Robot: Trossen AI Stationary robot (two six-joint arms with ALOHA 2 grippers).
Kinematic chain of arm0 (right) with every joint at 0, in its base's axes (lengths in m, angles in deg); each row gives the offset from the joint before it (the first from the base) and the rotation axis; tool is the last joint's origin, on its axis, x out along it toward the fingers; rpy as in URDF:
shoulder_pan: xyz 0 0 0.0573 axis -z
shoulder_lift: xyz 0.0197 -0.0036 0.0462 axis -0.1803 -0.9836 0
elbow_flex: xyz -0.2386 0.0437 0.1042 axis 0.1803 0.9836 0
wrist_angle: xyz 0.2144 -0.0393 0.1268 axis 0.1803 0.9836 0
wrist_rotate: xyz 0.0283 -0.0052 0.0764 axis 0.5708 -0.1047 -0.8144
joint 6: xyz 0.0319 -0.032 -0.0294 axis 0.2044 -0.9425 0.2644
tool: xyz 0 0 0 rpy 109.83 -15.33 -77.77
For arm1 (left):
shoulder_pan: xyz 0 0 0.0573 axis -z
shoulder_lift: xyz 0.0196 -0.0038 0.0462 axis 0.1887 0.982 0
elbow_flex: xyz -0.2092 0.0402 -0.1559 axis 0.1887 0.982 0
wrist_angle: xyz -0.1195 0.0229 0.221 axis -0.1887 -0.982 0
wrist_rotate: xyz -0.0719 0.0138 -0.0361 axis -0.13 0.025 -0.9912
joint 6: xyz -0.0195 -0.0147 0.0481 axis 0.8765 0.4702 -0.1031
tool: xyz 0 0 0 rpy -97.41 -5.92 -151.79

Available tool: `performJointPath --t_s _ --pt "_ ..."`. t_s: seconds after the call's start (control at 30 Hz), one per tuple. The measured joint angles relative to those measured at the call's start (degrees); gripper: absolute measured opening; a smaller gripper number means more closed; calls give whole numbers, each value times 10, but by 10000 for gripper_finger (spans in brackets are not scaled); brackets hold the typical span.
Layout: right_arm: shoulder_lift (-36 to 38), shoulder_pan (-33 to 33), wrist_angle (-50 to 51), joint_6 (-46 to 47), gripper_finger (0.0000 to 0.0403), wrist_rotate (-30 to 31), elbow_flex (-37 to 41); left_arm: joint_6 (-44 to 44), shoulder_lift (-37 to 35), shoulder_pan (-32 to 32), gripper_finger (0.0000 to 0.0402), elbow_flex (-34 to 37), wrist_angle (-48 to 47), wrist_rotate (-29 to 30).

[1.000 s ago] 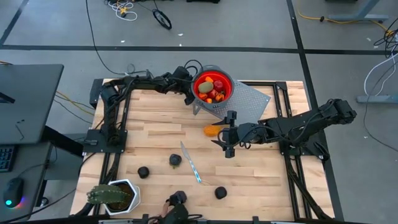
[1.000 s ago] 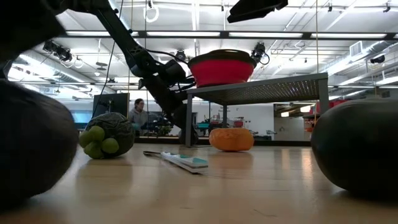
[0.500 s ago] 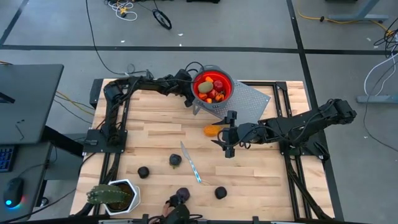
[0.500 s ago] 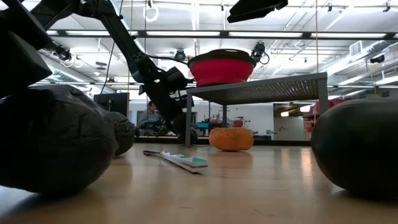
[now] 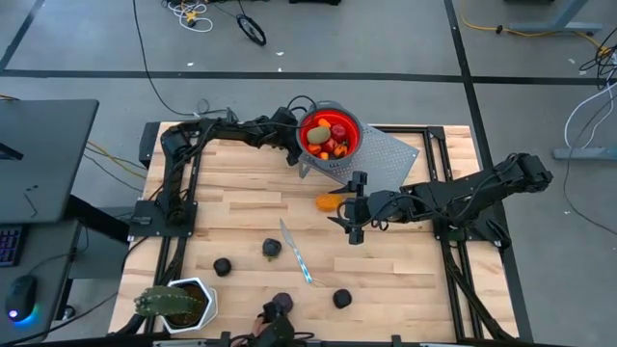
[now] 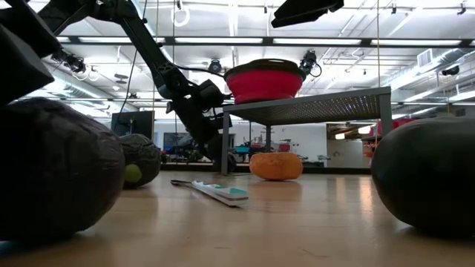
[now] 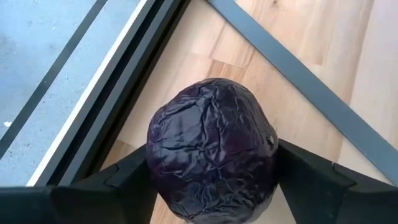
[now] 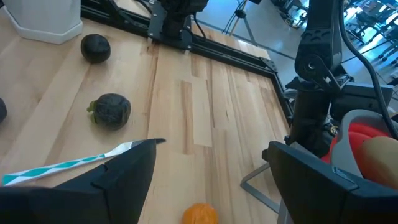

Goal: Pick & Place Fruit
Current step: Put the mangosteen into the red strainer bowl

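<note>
The left gripper (image 7: 211, 186) is clamped on a purple fruit (image 7: 211, 155) beside the red bowl (image 5: 332, 136), which sits raised on a rack (image 5: 381, 159), presumably to drop it in. The right gripper (image 8: 211, 171) hangs spread apart over the surface (image 5: 241, 207) near an orange fruit (image 5: 329, 201), likely next.

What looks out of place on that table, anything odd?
The thin silver-and-teal knife lies slantwise among loose dark round fruits on the wooden table; it is no fruit. Other fruit fills the red bowl, beside which the left gripper grips a dark purple wrinkled fruit. The right gripper waits open by a round orange fruit.
</note>
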Motion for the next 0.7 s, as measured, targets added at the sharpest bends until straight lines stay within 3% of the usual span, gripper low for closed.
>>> performJointPath --t_s 0.23,0.57,0.7 --pt "0 0 5 0 318 1 0 4 -22 -5 278 1 -44 45" --pt "0 0 5 0 318 1 0 26 -161 -11 276 1 -129 79" --pt "0 0 5 6 318 1 0 25 -222 -9 282 1 -160 156"
